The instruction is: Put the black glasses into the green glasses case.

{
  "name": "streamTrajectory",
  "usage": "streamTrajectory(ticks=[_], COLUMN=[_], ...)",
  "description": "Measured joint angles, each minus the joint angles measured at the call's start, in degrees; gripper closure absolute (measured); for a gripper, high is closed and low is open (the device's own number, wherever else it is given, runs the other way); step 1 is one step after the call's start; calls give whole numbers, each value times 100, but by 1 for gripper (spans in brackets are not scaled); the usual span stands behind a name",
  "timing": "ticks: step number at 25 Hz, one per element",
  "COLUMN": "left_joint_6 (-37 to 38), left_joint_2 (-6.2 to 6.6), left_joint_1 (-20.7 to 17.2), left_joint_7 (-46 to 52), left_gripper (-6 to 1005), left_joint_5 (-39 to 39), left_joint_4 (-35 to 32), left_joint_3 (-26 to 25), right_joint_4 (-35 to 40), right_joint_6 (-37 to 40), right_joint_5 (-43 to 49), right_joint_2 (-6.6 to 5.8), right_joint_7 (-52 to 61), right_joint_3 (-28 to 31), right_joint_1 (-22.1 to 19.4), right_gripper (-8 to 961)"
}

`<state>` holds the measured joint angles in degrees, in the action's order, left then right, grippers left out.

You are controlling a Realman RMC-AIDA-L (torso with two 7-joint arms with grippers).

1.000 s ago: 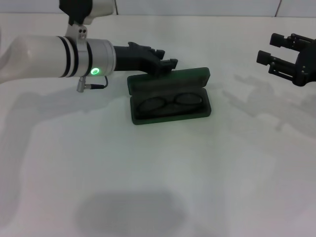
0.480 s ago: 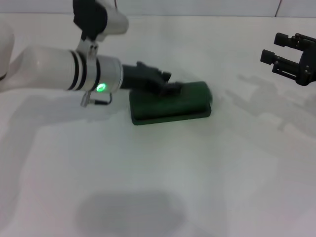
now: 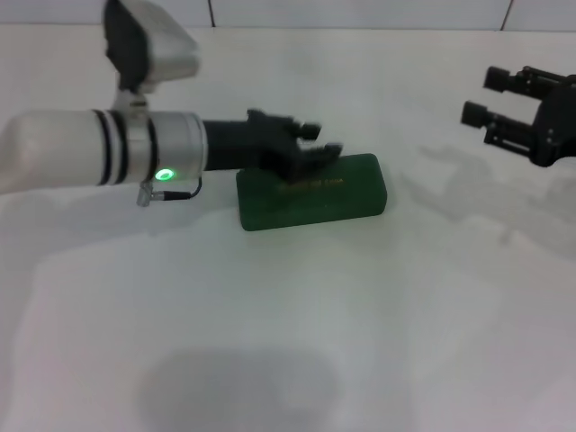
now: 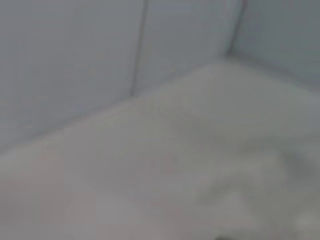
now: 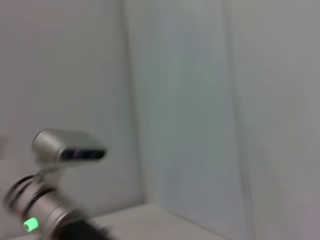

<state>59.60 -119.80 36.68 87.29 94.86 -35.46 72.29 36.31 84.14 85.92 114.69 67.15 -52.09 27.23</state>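
The green glasses case [image 3: 315, 193] lies closed on the white table in the head view, gold lettering on its lid. The black glasses are hidden, out of view inside it. My left gripper [image 3: 315, 142] hovers over the case's back left edge, its fingers [image 3: 306, 129] apart and holding nothing. My right gripper [image 3: 490, 97] hangs open and empty at the far right, well away from the case. The left wrist view shows only table and wall. The right wrist view shows the left arm [image 5: 45, 200] far off.
The white table [image 3: 360, 306] spreads all around the case. A tiled wall edge [image 3: 360, 18] runs along the back.
The case was open with the glasses lying inside. My left gripper pushed the lid down; the case is now closed and the gripper has lifted slightly off the lid.
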Motion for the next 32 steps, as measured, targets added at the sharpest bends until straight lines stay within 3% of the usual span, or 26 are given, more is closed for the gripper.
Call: streamTrajectory(ticks=[2, 5, 7, 9, 13, 16, 20, 25, 32], left_joint_6=[598, 2066, 2795, 3415, 3825, 3916, 3928, 3928, 3882], left_joint_2=[26, 85, 131, 278, 392, 324, 248, 273, 254], left_joint_1=[-281, -877, -1139, -1304, -1394, -1518, -1628, -1671, -1662], left_joint_7=[-466, -1172, -1310, -1499, -2240, -2877, -3125, -3141, -3218], left_gripper=[523, 523, 523, 492, 367, 297, 220, 124, 106], left_joint_5=[-622, -1603, -1787, -1682, -1515, -1486, -1270, -1273, -1213], left_joint_4=[-222, -673, -857, -836, -316, 40, 67, 155, 220], left_joint_3=[-20, -152, -337, -548, -604, -629, -632, -636, -638], right_joint_4=[-1, 19, 8, -12, 21, -27, -68, -106, -216], right_joint_6=[336, 794, 997, 1235, 1415, 1228, 1056, 718, 444], right_joint_5=[4, 7, 58, 222, 628, 737, 691, 709, 626], right_joint_2=[-48, -126, -165, -174, -4, 128, 121, 134, 139], right_joint_7=[-40, -13, 64, 94, -179, -610, -721, -746, -799], right_joint_3=[-122, -301, -377, -471, -637, -796, -939, -1030, -1254], right_joint_1=[14, 57, 118, 195, 301, 328, 333, 397, 489], right_gripper=[349, 347, 346, 345, 235, 152, 105, 92, 92])
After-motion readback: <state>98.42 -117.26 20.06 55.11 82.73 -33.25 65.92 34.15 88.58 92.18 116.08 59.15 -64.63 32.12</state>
